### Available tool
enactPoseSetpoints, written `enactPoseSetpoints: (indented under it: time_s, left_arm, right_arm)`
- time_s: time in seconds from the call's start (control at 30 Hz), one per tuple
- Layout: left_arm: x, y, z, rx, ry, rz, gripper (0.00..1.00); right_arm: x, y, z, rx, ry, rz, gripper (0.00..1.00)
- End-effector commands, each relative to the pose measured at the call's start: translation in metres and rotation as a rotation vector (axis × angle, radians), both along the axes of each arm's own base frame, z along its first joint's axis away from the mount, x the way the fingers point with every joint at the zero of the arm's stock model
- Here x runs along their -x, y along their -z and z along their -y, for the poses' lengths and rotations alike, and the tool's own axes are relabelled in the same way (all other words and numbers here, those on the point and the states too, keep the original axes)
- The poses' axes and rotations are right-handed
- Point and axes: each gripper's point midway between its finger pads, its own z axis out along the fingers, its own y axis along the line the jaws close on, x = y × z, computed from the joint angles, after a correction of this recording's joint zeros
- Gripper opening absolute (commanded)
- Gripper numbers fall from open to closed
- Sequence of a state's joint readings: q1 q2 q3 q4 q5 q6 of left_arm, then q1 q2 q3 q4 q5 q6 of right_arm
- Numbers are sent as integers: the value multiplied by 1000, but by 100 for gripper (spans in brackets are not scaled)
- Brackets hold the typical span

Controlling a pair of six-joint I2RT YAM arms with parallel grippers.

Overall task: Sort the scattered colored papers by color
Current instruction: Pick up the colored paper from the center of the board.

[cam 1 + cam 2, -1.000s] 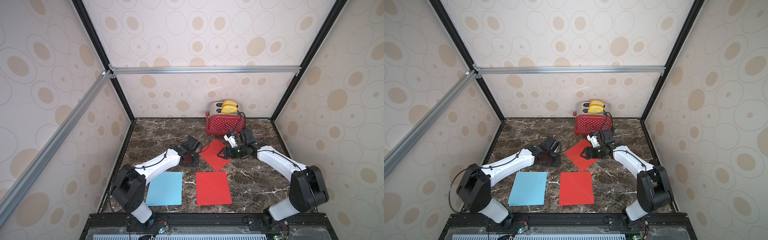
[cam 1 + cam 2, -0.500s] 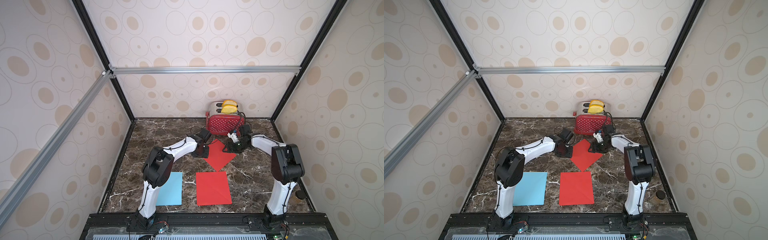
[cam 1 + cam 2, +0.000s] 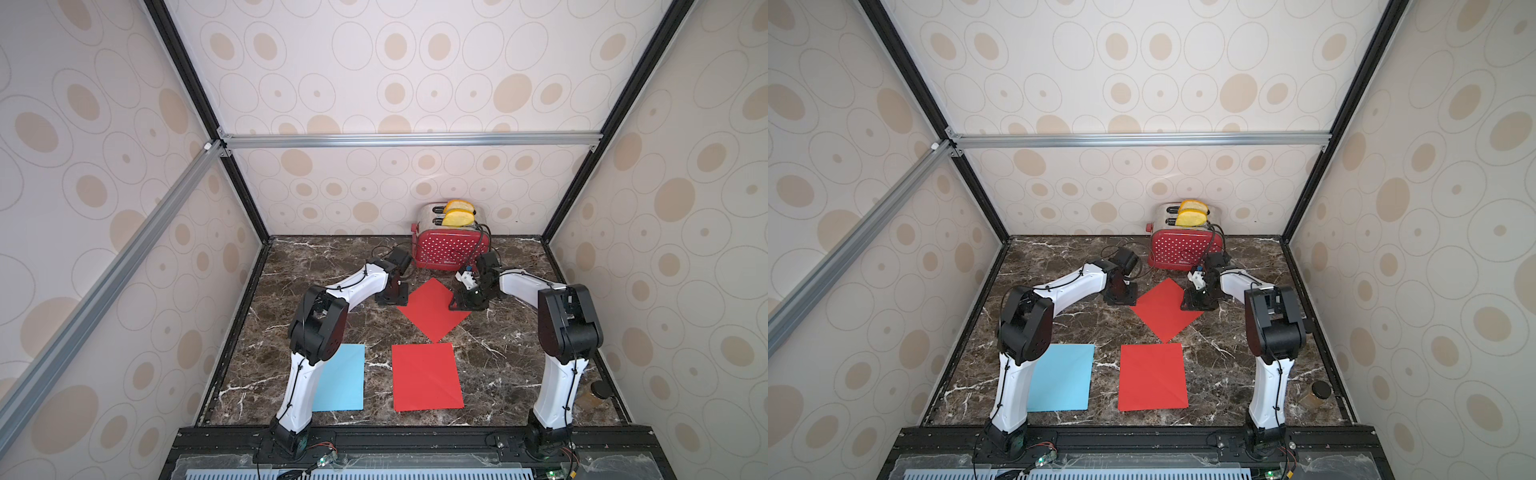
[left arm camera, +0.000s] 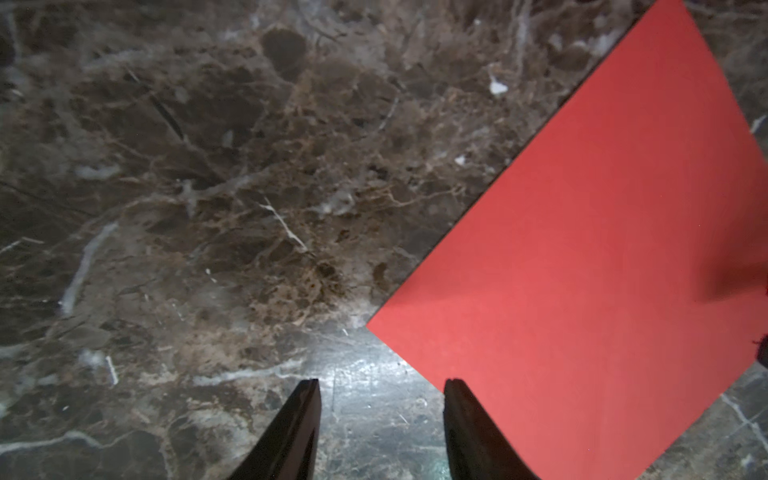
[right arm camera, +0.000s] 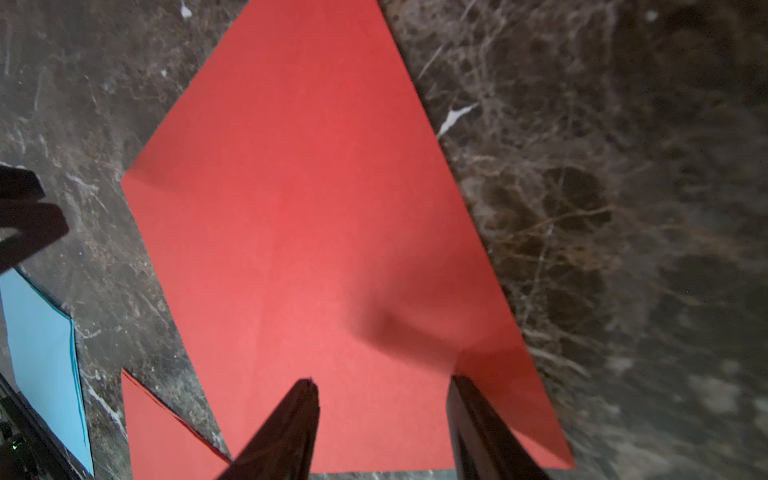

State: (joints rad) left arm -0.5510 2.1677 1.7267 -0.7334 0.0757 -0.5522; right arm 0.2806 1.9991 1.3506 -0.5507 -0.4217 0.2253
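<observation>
With left gripper (image 4: 380, 415) and right gripper (image 5: 382, 415) spread, the tilted red paper sheet (image 3: 432, 309) is best pinched at its nine and three o'clock corners.

Three paper sheets, one toaster, two arms, one jar.
Red sheets, two: tilted red sheet (image 3: 432, 311) at centre frame in both top views, straight red sheet (image 3: 426, 376) just below it at lower centre. Blue, one: blue sheet (image 3: 345, 374) at lower left of centre, partly behind the left arm (image 3: 357, 286). Further layers stacked under any of them: impossible to tell. One toaster (image 3: 449, 251), red with white dots, at upper centre; two yellow slices (image 3: 458, 217) in its slots. Two arms: left arm at centre left, right arm (image 3: 523, 286) at centre right. Two grippers: left gripper (image 4: 381, 382), right gripper (image 5: 382, 380). One jar (image 3: 1318, 394), dark-lidded, at lower right.
</observation>
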Motion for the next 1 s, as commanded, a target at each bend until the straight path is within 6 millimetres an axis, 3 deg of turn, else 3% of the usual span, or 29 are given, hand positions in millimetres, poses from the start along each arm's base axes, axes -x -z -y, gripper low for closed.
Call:
enactPoseSetpoints:
  time_s: [0.0, 0.6, 0.97]
  left_arm:
    - [-10, 2, 8, 39, 15, 1, 51]
    - [15, 49, 21, 143, -48, -89, 51]
    - [37, 67, 56, 178, -9, -136, 52]
  right_arm:
    - [4, 12, 8, 46, -1, -40, 56]
    - [7, 13, 5, 9, 13, -66, 56]
    - [7, 10, 5, -1, 17, -64, 56]
